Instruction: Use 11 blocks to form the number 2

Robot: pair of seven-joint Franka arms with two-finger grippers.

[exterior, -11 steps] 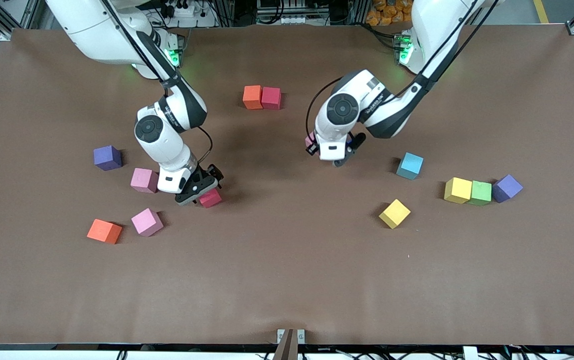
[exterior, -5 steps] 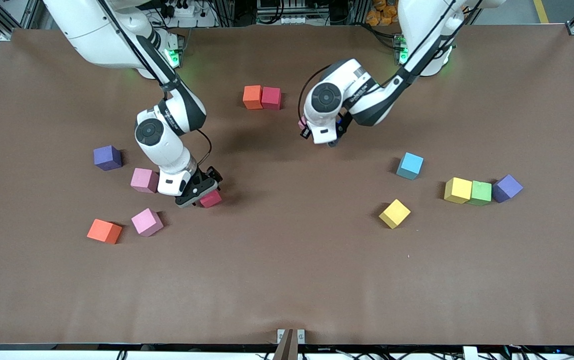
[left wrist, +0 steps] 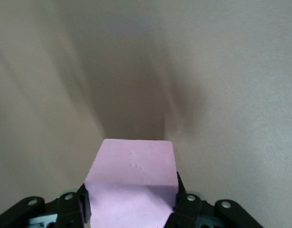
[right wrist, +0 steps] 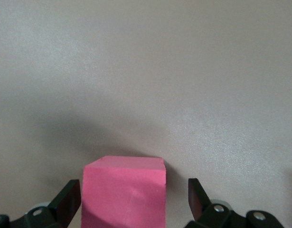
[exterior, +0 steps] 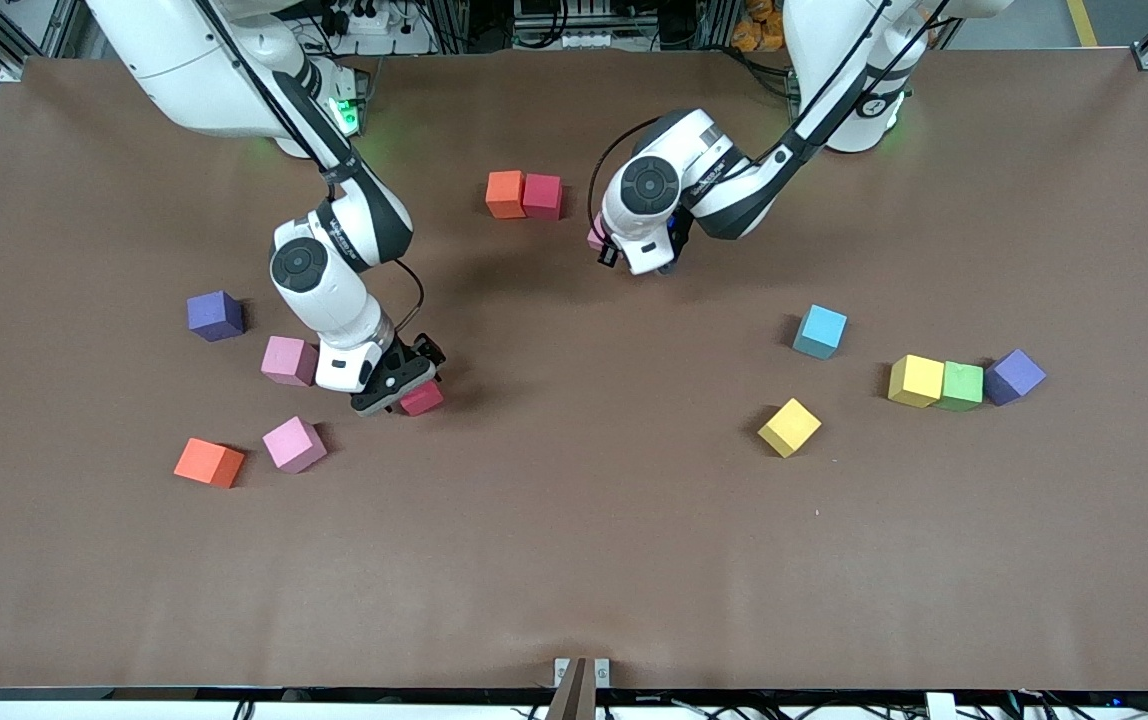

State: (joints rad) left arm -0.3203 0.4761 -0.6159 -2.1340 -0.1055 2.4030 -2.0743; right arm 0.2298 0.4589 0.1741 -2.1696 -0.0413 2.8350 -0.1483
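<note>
Your number 2 is barely begun: an orange block (exterior: 505, 194) and a red block (exterior: 542, 196) touch side by side near the arms' bases. The left gripper (left wrist: 131, 209) has its jaws clamped on a pink block (left wrist: 131, 183), in the air just beside that pair. The right gripper (right wrist: 134, 202) sits low with jaws apart around another red block (right wrist: 124, 192) on the worktop (exterior: 574, 560), a plain brown mat. Cables and metal framing line the edge by the bases.
</note>
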